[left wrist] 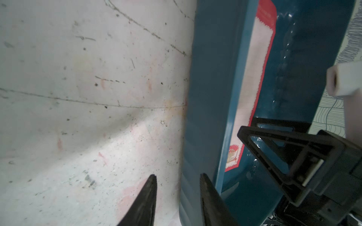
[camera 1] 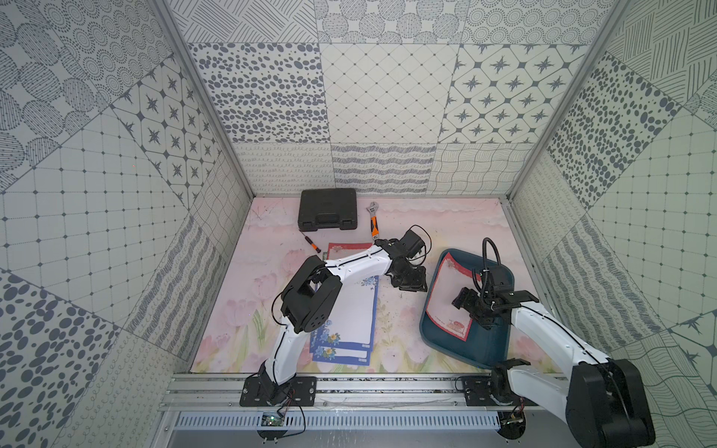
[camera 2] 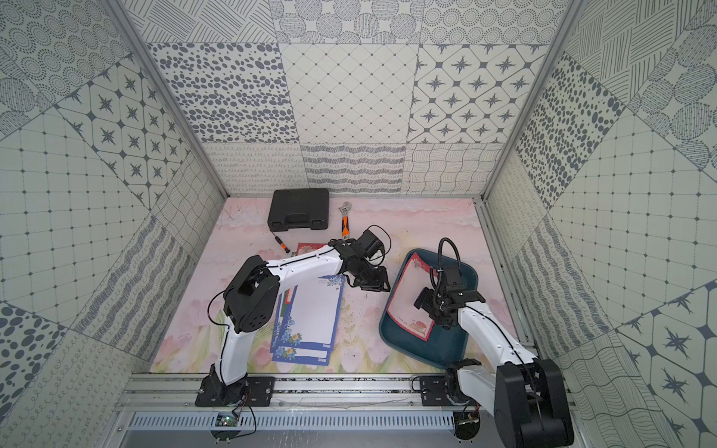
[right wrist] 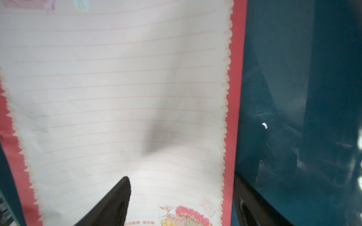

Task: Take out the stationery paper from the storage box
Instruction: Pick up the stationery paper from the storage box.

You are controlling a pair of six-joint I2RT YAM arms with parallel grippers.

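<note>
The dark teal storage box [camera 1: 485, 349] [camera 2: 446, 349] sits at the right of the table. One red-bordered stationery paper sheet [camera 1: 450, 287] [right wrist: 117, 88] lies inside it. My right gripper [camera 1: 471, 310] [right wrist: 181, 176] hovers open over the sheet's near end. One finger is above the white centre, the other past the red edge over the box floor [right wrist: 274, 78]. My left gripper [camera 1: 417, 287] [left wrist: 178, 177] is open beside the box's left wall [left wrist: 211, 97], one finger over the table. Several blue-bordered sheets [camera 1: 349, 310] lie on the table, partly under the left arm.
A black tool case [camera 1: 328, 209] stands at the back. An orange-handled wrench [camera 1: 373, 225] and a small screwdriver [camera 1: 310, 242] lie next to it. Another red-bordered sheet [camera 1: 349, 248] lies behind the left arm. Patterned walls close three sides.
</note>
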